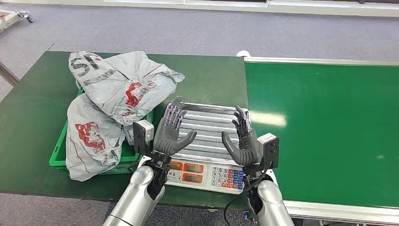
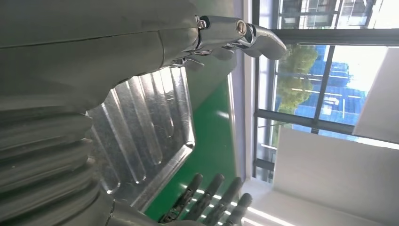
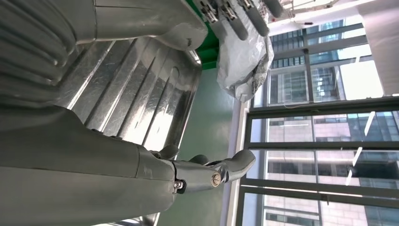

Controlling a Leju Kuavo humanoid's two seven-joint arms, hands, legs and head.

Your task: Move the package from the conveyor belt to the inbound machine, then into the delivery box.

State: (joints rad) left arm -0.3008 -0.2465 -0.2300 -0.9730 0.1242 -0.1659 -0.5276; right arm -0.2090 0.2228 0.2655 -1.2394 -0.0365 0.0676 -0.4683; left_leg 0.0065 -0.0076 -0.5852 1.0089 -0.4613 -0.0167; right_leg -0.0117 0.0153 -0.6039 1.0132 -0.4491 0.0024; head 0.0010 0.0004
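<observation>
I hold both hands up over the scale [image 1: 211, 129], palms facing each other across its ribbed metal tray. My left hand [image 1: 171, 132] has its fingers spread and nothing in it; my right hand [image 1: 242, 139] is the same, fingers apart and empty. The scale's tray between them is bare.

The packages [image 1: 120, 87] are already to my left: grey plastic mailers, one lying across the other, heaped in and over the green bin [image 1: 59, 157] on the dark green table [image 1: 28, 108]. The conveyor belt [image 1: 324, 127] stretches away on my right, and I see no package on the part of it in front of me.

My guess is that I am waiting between parcels. The risk from here lies mostly in that heap: the upper mailer overhangs the bin's far rim, and the near one bulges over the front edge, so another bag dropped on top could slide off onto the table or floor. The plastic looks slick and limp, so a loose two-handed grasp could let a bag sag and slip. My hands also hang close above the tray; lowering them carelessly would press on it.
</observation>
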